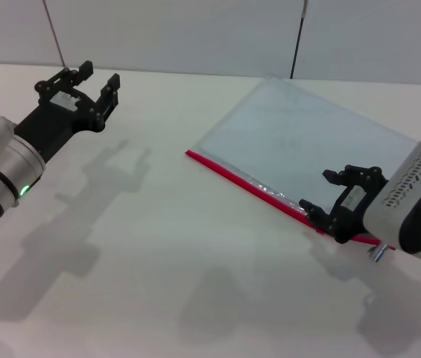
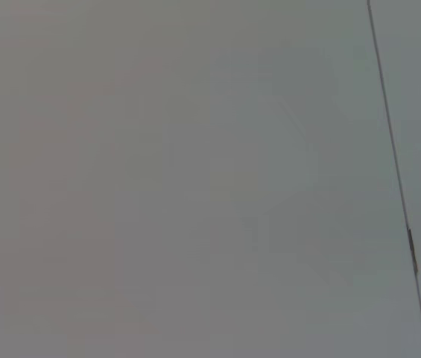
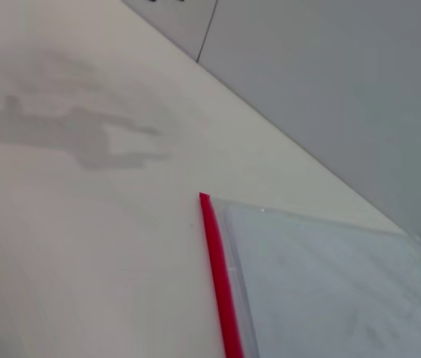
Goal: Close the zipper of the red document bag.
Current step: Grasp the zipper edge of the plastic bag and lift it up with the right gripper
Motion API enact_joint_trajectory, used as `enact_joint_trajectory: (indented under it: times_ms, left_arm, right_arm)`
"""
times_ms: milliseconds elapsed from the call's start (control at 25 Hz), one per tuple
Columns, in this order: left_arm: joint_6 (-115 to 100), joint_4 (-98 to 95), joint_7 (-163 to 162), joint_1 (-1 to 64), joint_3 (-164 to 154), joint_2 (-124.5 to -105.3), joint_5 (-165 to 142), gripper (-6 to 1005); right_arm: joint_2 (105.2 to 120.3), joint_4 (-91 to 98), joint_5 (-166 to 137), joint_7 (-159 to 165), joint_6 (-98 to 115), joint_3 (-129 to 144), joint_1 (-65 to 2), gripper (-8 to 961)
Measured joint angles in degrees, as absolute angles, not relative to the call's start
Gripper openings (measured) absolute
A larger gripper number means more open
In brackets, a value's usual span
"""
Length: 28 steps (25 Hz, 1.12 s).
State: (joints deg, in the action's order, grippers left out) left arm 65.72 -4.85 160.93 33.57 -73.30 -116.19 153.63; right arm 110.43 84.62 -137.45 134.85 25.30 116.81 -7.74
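The red document bag [image 1: 307, 138] lies flat at the right of the white table, a pale translucent pouch. Its zipper [image 1: 247, 186] is a thin red strip along the near long edge. A small metallic piece [image 1: 379, 252] of my right arm shows near the strip's right end. My right gripper [image 1: 320, 192] hovers open over the right part of the zipper, one finger on each side of the strip. In the right wrist view the zipper [image 3: 221, 283] and the bag [image 3: 329, 291] show without any fingers. My left gripper [image 1: 98, 73] is held open above the table's far left.
The white table [image 1: 158, 246] stretches left and in front of the bag. A grey panelled wall [image 1: 195, 30] stands behind it. The left wrist view shows only the wall [image 2: 195, 179] with one seam.
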Motion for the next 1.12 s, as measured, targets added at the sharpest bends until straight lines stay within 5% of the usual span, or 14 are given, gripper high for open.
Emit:
enact_joint_trajectory:
  times_ms: [120,240,1120]
  left_arm:
    - [65.36,-4.91,160.93,33.57,-73.30,-116.20,153.63,483]
    - [65.28,-4.92,160.93,33.57,-73.30,-116.20,153.63,483]
    - [62.84,-5.01,160.93,33.82,-72.84,-116.10,153.71,484]
  right_arm:
    - [114.09,85.39,-137.49,129.52,30.12,112.68,-6.31,573]
    - [115.69,86.10,-137.38,126.65,33.85,109.95,-5.43,572]
    - [115.99,95.50,-159.19,137.62,54.81,109.12,-5.80,567]
